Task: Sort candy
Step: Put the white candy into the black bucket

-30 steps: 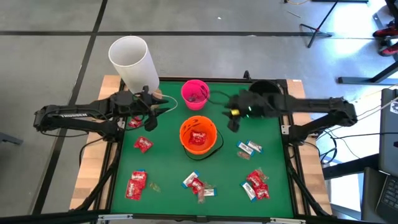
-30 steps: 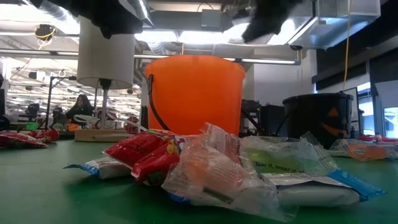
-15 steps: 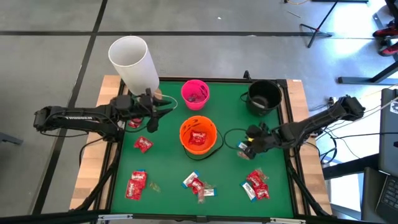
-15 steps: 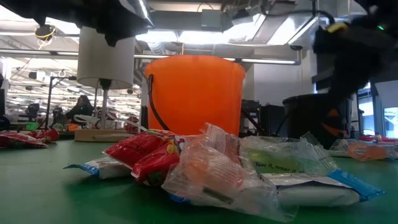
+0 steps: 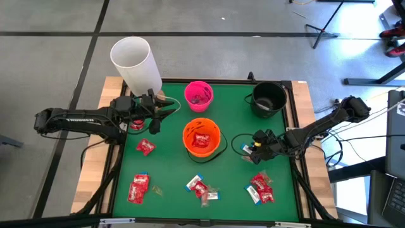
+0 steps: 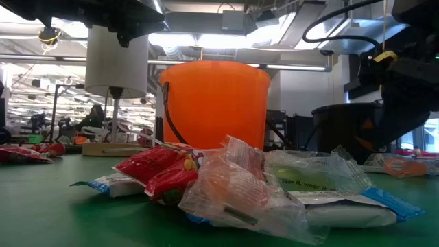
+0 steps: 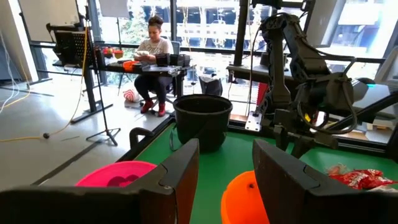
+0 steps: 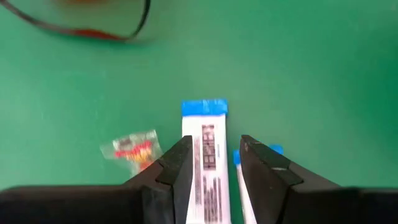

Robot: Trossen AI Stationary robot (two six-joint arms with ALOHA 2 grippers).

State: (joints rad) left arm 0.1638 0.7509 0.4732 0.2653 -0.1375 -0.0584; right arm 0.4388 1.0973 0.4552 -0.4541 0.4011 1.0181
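From above, the right gripper [image 5: 253, 150] sits low on the green desk [image 5: 168, 174], right of the round orange plastic bucket [image 5: 201, 137]. The left gripper [image 5: 154, 114] hovers at the desk's left, fingers parted, empty.

Right wrist view: its fingers [image 8: 177, 171] straddle a white, blue-ended candy wrapper [image 8: 206, 149], not yet closed on it.

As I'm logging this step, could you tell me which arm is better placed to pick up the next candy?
The right. Its gripper hangs open right over a white, blue-ended candy on the green mat, fingers either side. The left gripper waits open near the white cylinder.
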